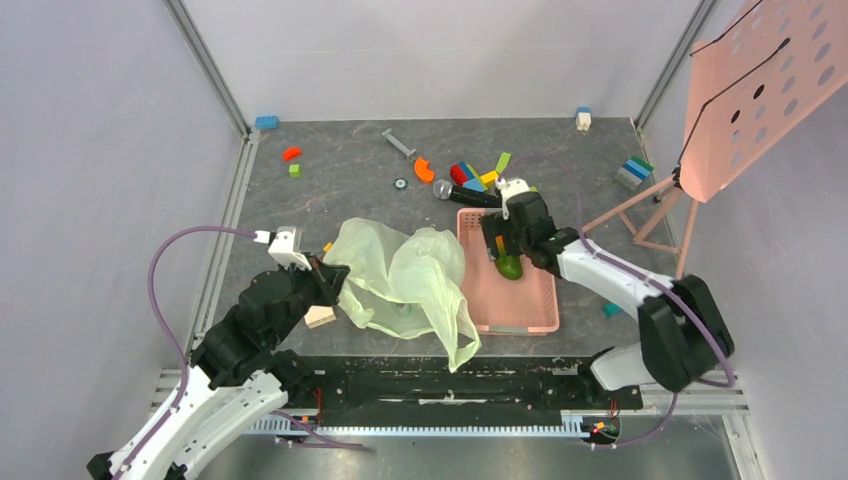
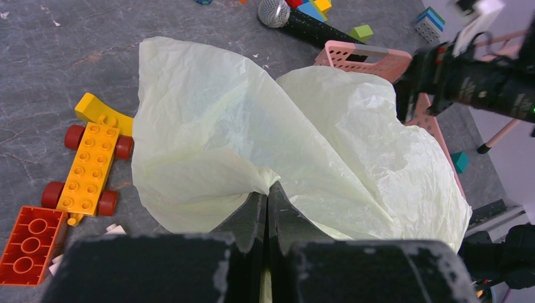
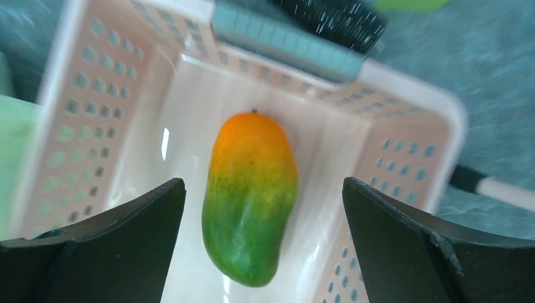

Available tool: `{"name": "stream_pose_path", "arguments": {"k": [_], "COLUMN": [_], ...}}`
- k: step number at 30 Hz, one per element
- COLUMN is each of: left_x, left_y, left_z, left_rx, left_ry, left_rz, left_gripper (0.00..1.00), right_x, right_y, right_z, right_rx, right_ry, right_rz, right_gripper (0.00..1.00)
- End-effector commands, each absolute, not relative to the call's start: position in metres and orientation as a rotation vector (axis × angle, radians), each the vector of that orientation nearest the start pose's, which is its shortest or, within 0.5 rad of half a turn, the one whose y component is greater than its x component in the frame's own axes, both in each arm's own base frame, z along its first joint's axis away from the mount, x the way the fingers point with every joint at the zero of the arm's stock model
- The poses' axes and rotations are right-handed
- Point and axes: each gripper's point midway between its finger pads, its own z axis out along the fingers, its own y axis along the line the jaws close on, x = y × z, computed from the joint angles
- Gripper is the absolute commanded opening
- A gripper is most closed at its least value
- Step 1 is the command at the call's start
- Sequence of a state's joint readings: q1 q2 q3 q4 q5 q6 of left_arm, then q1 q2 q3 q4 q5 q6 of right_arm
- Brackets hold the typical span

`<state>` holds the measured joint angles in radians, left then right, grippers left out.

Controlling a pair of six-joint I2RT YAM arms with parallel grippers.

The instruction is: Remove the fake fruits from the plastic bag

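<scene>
The pale green plastic bag [image 1: 400,280] hangs crumpled from my left gripper left of the pink basket [image 1: 520,327], and whatever it holds is hidden. My left gripper [image 1: 335,275] is shut on a pinched fold at the bag's left edge; in the left wrist view the bag [image 2: 252,126] bunches into the closed tips of the left gripper [image 2: 267,189]. An orange-to-green mango [image 3: 251,196] lies on the floor of the basket [image 3: 88,107]. Just above it my right gripper [image 3: 262,183] stands wide open, its fingers apart from the fruit on both sides. From above, the mango [image 1: 509,266] shows under the right gripper [image 1: 505,250].
A yellow toy car [image 2: 88,164] and a red block [image 2: 28,243] lie left of the bag. A small wooden block [image 1: 320,317] sits by my left gripper. A microphone [image 1: 465,193] and coloured blocks [image 1: 470,178] lie behind the basket. A pink perforated stand [image 1: 760,90] rises at the right.
</scene>
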<state>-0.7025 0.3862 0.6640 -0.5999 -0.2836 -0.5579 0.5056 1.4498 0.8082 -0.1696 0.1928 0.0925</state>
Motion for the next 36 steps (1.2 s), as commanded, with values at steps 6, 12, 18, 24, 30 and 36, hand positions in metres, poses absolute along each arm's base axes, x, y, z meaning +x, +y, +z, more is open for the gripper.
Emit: {"name": "stream_pose_path", "arguments": {"k": [6, 12, 18, 24, 30, 36], "left_x": [0.189, 0.189, 0.190, 0.191, 0.191, 0.190], "left_y": [-0.124, -0.126, -0.130, -0.132, -0.132, -0.129], "left_z": [0.234, 0.233, 0.233, 0.235, 0.236, 0.237], "left_rx": [-0.089, -0.082, -0.081, -0.067, -0.068, -0.072], "left_ry": [1.909, 1.917, 1.919, 1.922, 1.918, 1.914], "left_rz": [-0.615, -0.621, -0.638, -0.637, -0.643, -0.634], "left_gripper": [0.05, 0.05, 0.05, 0.04, 0.04, 0.04], "right_x": [0.336, 0.266, 0.200, 0.173, 0.175, 0.184], "right_y": [0.171, 0.255, 0.306, 0.326, 0.338, 0.348], "right_z": [0.261, 0.318, 0.306, 0.265, 0.243, 0.229], "right_rx": [-0.254, -0.690, -0.868, -1.024, -1.063, -1.096], "right_ry": [1.890, 1.628, 1.550, 1.515, 1.511, 1.511], "right_rz": [0.348, 0.637, 0.547, 0.404, 0.273, 0.184], "right_gripper": [0.98, 0.98, 0.98, 0.98, 0.98, 0.98]}}
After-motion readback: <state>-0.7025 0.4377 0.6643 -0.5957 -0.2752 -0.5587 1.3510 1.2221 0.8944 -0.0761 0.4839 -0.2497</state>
